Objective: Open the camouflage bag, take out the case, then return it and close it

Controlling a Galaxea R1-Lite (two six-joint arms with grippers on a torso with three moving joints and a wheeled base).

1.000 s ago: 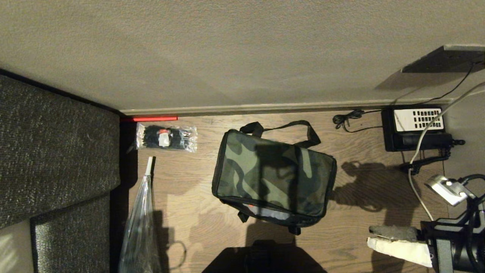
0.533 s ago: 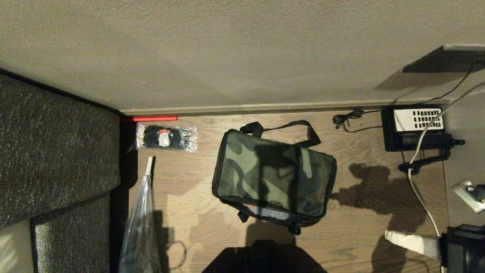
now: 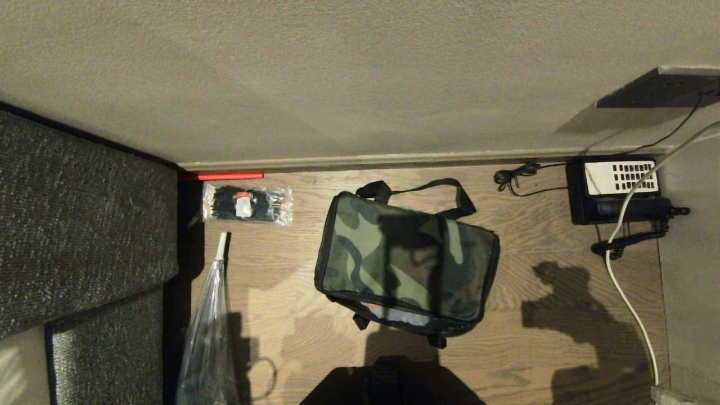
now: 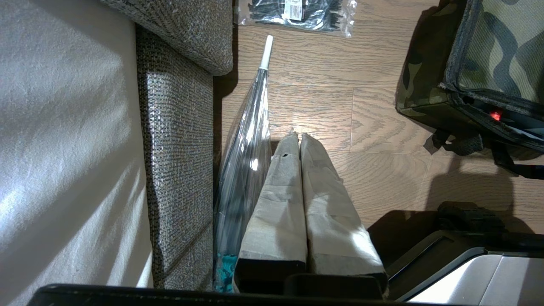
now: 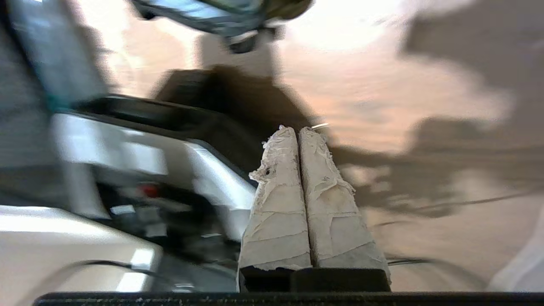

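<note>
At the far left a grey woven sofa (image 3: 84,225) stood against the wall, its edge running down beside the wooden floor (image 3: 534,349). Just beside it lay a folded clear umbrella (image 3: 211,326) with its white tip pointing toward the wall, and beyond that tip, near the skirting, lay a small clear packet of black ties (image 3: 247,204). The left gripper (image 4: 296,138) hung above the floor next to the umbrella, its two tape-wrapped fingers (image 4: 280,199) pressed flat together with nothing between them; it did not show in the head view. In the middle of the floor sat the camouflage bag (image 3: 408,264), lid down, its black straps (image 3: 419,188) lying toward the wall; along its near edge the zip gaped slightly, and a bit of red showed in the gap in both the head and left wrist views. The case could not be seen. Well to the right, against the wall, stood a black desk telephone (image 3: 616,188) with a white cable (image 3: 630,292) trailing across the floor past it. The right gripper (image 5: 296,129) appeared in its own blurred wrist view and just at the bottom right edge of the head view, its taped fingers (image 5: 280,204) closed against each other and empty, above the floor near the robot's own base.
</note>
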